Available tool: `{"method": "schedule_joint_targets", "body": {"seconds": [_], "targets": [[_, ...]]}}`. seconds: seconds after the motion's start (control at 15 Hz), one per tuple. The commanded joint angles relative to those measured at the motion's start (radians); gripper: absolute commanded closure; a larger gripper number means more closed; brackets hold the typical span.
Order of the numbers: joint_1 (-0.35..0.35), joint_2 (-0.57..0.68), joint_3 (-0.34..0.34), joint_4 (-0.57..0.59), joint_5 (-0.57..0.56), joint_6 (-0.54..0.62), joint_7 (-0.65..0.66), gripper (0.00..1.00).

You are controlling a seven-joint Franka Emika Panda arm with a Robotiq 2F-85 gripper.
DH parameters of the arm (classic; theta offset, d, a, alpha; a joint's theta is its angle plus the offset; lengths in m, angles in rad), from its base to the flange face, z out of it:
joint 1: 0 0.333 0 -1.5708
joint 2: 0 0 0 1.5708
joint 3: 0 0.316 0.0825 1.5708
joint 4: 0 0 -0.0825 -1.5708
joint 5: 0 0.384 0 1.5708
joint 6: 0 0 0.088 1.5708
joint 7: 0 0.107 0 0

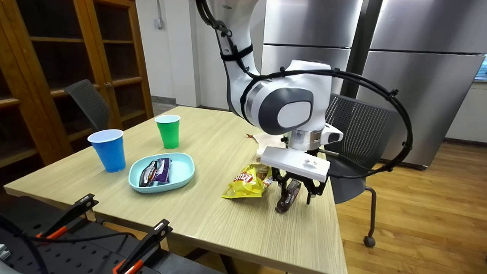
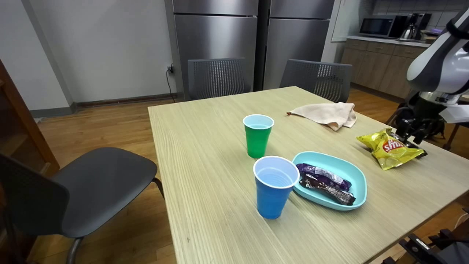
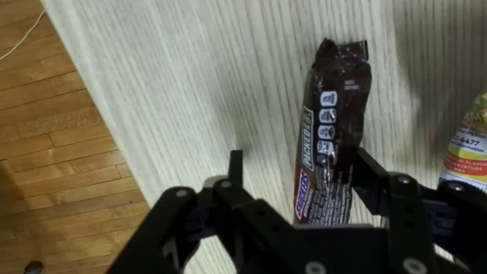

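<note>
1. On the bench (image 1: 209, 213), in an exterior view, we see the Snickers (image 1: 289, 196) beside the yellow bag (image 1: 245, 183).
2. In an exterior view, cloth (image 2: 326, 113) lies beyond the yellow bag.
3. Wrist view: the hand (image 3: 298, 161), spread apart, straddles the Snickers.

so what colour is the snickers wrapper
Mostly dark brown; the wrist view shows the Snickers wrapper best.
</note>
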Motion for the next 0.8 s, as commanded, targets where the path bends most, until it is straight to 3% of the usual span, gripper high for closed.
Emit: {"method": "schedule_joint_targets", "body": {"seconds": [0.0,0.2,0.4,0.73], "targets": [[-0.029,0.000,0.027,0.014,-0.039,0.001,0.037,0.58],[-0.031,0.000,0.030,0.015,-0.039,0.001,0.038,0.82],[-0.028,0.003,0.027,0.017,-0.039,0.011,0.044,1.00],[-0.024,-0.040,0.022,-0.017,-0.043,0.041,0.060,0.96]]}}
